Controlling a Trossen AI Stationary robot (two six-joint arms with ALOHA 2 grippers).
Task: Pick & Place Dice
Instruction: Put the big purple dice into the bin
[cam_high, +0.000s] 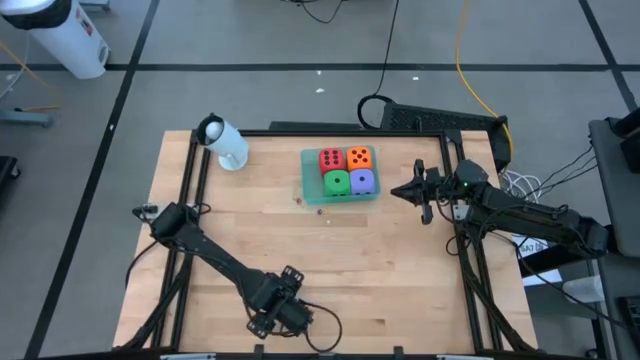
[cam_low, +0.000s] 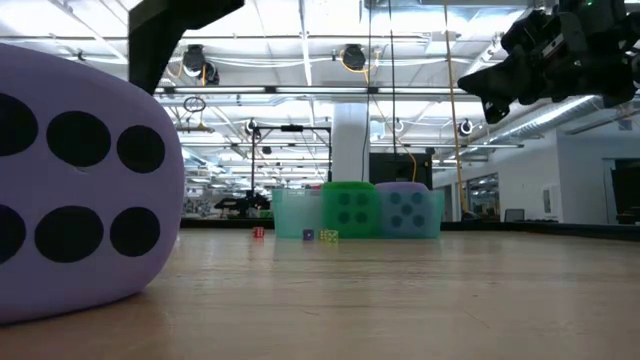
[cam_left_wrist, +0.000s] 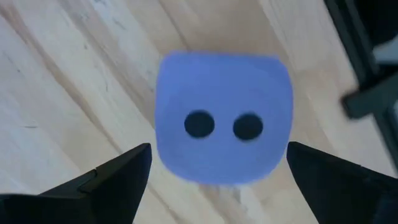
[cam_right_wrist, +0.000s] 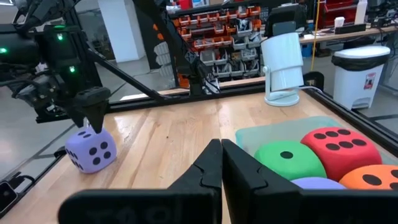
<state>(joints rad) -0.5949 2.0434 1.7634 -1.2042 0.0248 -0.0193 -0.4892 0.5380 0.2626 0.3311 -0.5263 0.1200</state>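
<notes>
Left gripper (cam_left_wrist: 214, 168) was low at the near edge of the table, fingers (cam_left_wrist: 106, 183) spread wide. A purple die (cam_left_wrist: 222, 118) sat on the wood directly under it, between the two fingertips but with a gap on either side, two pips up. From the right wrist view the same die (cam_right_wrist: 91, 149) stood on the table just below the left arm's tips, not lifted. In the low view it filled the near left, showing a six face (cam_low: 80, 180).

Right gripper (cam_right_wrist: 221, 158) hung above the table, fingers pressed together, nothing in them. Just ahead of it and below lay the green tray (cam_high: 308, 185) with four dice packed in a square: red (cam_high: 330, 159), orange (cam_high: 360, 157), green (cam_high: 337, 183), second purple (cam_high: 363, 181). Red and orange lay on the far side, green and purple on the near side.

A white cylinder (cam_high: 225, 142) stood well beyond the left gripper, near the table's far left corner. A few tiny coloured bits (cam_low: 318, 235) lay on the wood just in front of the tray.
</notes>
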